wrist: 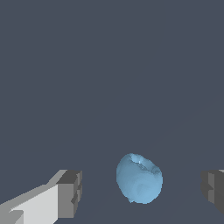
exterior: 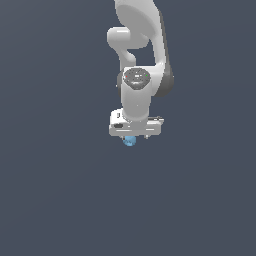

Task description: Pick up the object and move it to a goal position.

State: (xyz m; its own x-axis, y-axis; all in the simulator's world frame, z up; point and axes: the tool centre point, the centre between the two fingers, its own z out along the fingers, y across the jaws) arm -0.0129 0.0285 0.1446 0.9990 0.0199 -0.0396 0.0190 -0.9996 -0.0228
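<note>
The object (wrist: 139, 178) is a small light-blue rounded blob on the dark grey floor. In the wrist view it lies between my two fingers, with a clear gap on each side, so the gripper (wrist: 142, 192) is open and not touching it. One finger pad (wrist: 70, 193) shows fully, the other (wrist: 214, 190) is cut by the frame edge. In the exterior view the object (exterior: 130, 141) peeks out just under the white hand, and my gripper (exterior: 131, 139) points straight down over it. The fingers are mostly hidden there by the hand.
The white arm (exterior: 142, 45) rises behind the hand to the frame's upper edge. Plain dark grey floor (exterior: 50, 200) lies all around.
</note>
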